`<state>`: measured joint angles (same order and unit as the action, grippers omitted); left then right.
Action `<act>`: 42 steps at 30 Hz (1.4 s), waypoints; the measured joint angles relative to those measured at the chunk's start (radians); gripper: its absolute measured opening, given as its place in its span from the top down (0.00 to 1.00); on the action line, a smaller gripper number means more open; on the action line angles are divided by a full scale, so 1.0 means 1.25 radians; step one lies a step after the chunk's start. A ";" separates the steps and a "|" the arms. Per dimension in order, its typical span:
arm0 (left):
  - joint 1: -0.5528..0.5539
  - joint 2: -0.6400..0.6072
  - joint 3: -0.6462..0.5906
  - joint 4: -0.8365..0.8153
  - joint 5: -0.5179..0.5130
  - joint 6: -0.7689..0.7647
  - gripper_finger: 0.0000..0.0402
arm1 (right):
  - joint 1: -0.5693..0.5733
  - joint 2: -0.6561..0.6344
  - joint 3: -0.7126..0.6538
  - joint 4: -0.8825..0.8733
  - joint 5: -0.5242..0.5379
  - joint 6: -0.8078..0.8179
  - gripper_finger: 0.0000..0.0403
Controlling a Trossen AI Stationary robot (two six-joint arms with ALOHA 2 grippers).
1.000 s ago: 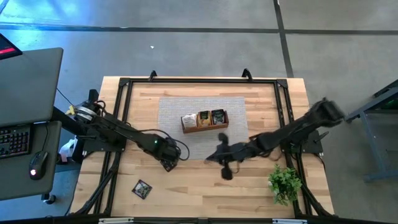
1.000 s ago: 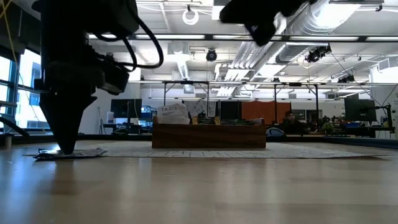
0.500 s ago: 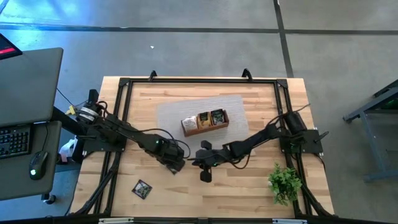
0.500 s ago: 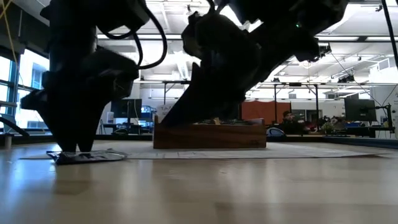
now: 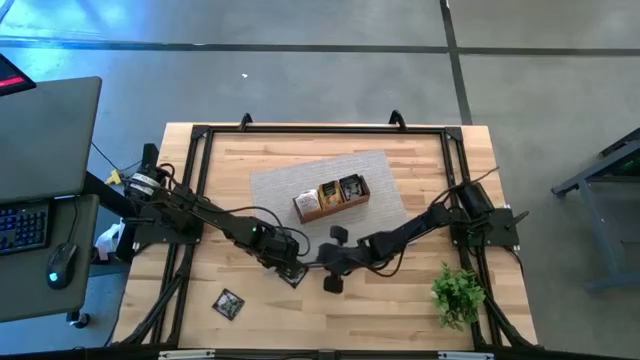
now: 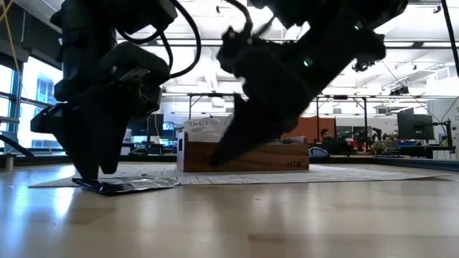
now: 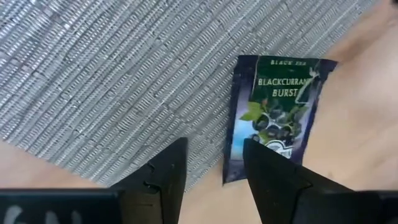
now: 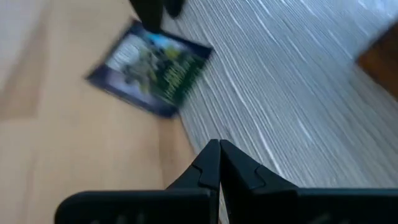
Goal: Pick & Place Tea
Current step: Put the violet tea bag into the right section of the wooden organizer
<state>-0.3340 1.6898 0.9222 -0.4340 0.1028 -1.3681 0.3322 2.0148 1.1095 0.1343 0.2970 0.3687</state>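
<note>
Near the front edge of the grey woven mat (image 5: 325,196), your left gripper (image 5: 290,268) has slid further toward the table's middle than a second ago, and its fingers (image 7: 163,169) stand apart over the mat's edge with nothing between them. The dark blue-and-green blackcurrant tea sachet (image 7: 273,113) lies flat, half on the mat and half on the pale wooden table (image 5: 400,310), just beside one finger; you cannot tell whether they touch. Your right gripper (image 5: 318,262) has swung in from the right side and now sits low, close to the left one, its fingers pressed together and empty.

The brown three-compartment wooden tray (image 5: 331,196) has turned slightly on the mat. A second dark sachet (image 5: 228,302) lies well apart near the front left corner. The small green plant (image 5: 458,293) stands at the front right. You have bare wood between them along the front.
</note>
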 joint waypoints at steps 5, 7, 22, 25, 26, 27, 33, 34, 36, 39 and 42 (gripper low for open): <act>0.000 0.000 0.004 -0.104 -0.018 0.002 0.61 | -0.004 0.001 0.000 -0.080 0.029 0.038 1.00; 0.001 0.000 0.004 -0.149 -0.041 0.002 0.61 | -0.004 0.001 0.000 -0.076 0.036 0.037 1.00; 0.038 0.004 0.032 -0.212 -0.076 0.043 0.61 | -0.003 0.001 0.000 0.000 -0.035 0.019 1.00; 0.015 0.005 0.063 -0.191 -0.074 0.043 0.61 | -0.003 0.001 0.000 0.072 -0.083 0.017 1.00; 0.007 0.005 0.073 -0.190 -0.074 0.042 0.61 | 0.001 0.001 0.000 0.094 -0.092 0.021 1.00; -0.005 0.005 0.082 -0.179 -0.079 0.041 0.61 | 0.006 0.001 0.001 0.109 -0.093 0.024 1.00; -0.087 0.005 0.100 -0.159 -0.111 -0.044 0.61 | 0.042 0.027 0.000 0.187 -0.085 0.012 1.00; -0.100 0.004 0.101 -0.157 -0.119 -0.069 0.61 | 0.045 0.036 0.000 0.202 -0.090 0.011 1.00; -0.119 0.004 0.101 -0.158 -0.134 -0.119 0.61 | 0.046 0.061 0.009 0.230 -0.098 0.010 1.00; -0.146 0.008 0.101 -0.156 -0.188 -0.188 0.61 | 0.040 0.097 0.035 0.221 -0.094 0.009 1.00; -0.163 0.029 0.088 -0.144 -0.236 -0.249 0.61 | 0.036 0.124 0.068 0.202 -0.063 -0.006 1.00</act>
<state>-0.5372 1.7265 1.0328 -0.6136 -0.1916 -1.6789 0.3775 2.1701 1.1940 0.3871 0.2185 0.3613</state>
